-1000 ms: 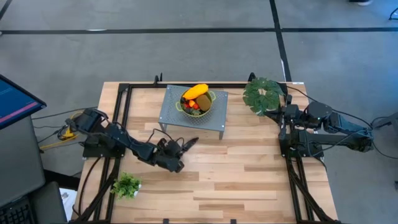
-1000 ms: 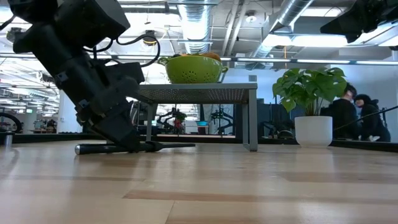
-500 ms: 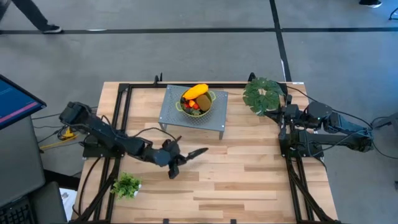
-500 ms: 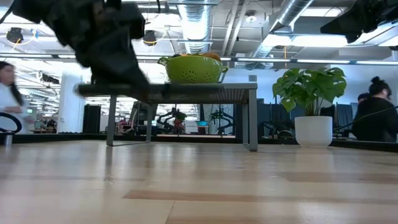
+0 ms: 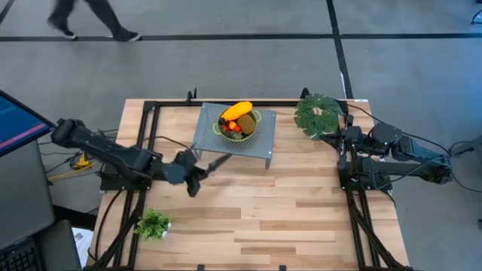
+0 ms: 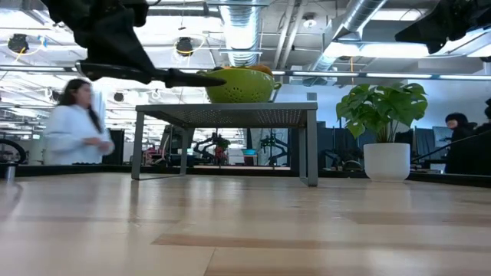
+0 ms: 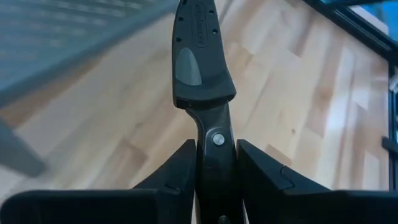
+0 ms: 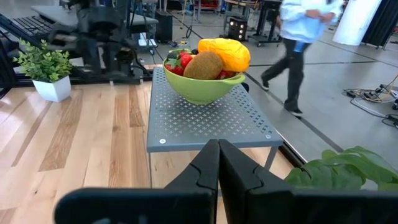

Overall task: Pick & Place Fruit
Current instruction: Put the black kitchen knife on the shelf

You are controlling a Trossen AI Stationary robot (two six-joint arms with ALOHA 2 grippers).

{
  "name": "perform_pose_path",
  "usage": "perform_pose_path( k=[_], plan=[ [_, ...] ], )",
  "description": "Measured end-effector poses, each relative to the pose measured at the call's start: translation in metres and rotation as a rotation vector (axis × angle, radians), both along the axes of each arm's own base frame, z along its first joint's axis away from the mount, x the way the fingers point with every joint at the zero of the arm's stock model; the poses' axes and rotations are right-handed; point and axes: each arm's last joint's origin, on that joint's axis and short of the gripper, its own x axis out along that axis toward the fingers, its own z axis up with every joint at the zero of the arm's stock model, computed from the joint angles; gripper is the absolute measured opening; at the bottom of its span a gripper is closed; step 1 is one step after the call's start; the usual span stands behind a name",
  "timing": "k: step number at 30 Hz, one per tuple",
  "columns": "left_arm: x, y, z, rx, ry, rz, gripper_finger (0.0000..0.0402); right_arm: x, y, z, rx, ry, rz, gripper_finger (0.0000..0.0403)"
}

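The fruit sits in a green colander bowl (image 5: 239, 124) (image 6: 239, 84) (image 8: 202, 81) on a grey perforated stand. It includes a long yellow-orange fruit (image 8: 229, 53), a brown kiwi (image 8: 202, 65) and red strawberries (image 8: 180, 62). My left gripper (image 5: 192, 172) (image 6: 115, 54) is shut on a black knife (image 5: 217, 161) (image 6: 184, 77). It hovers off the stand's near-left corner, and the knife's free end points at the bowl. My right gripper (image 8: 217, 149) (image 5: 340, 139) is shut on nothing and waits at the table's right side. My left gripper pinches the knife between its two fingers (image 7: 180, 168) at a narrow riveted part (image 7: 216, 138), behind the wider grey-inlaid length. The fingers lie along the knife. It is lifted clear of the table and held about level, at the height of the bowl.
The grey stand (image 5: 218, 139) takes up the far middle of the table. A large potted plant (image 5: 316, 113) (image 6: 383, 107) stands far right, and a small potted plant (image 5: 153, 223) near left. Bare wood lies in front of the stand. People move in the room beyond.
My left gripper has risen from the table with the knife, then drawn back toward the table's left and far side. The knife, which lay on the wood a second ago, is lifted clear and now hangs level beside the bowl's height.
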Motion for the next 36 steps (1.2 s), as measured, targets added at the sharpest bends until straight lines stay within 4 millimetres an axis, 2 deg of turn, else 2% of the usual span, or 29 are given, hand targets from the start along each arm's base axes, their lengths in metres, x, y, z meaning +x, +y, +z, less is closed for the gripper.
perform_pose_path(
  k=[4,10,21,27,32,36],
  plan=[
    [-0.011,0.015,0.008,-0.008,-0.001,0.071,0.0086,0.0,0.0,0.0,0.0,0.0,0.0,0.0],
    [-0.019,0.04,0.009,0.002,0.043,0.195,0.0086,0.0,0.0,0.0,0.0,0.0,0.0,0.0],
    [-0.02,0.085,0.009,-0.047,0.05,0.407,0.0086,0.0,0.0,0.0,0.0,0.0,0.0,0.0],
    [-0.019,0.1,0.012,-0.053,0.0,0.474,0.0086,0.0,0.0,0.0,0.0,0.0,0.0,0.0],
    [-0.011,0.109,0.017,-0.024,-0.079,0.482,0.0086,0.0,0.0,0.0,0.0,0.0,0.0,0.0],
    [-0.004,0.118,0.013,-0.011,-0.082,0.51,0.0086,0.0,0.0,0.0,-0.001,0.0,0.0,0.0]
  ],
)
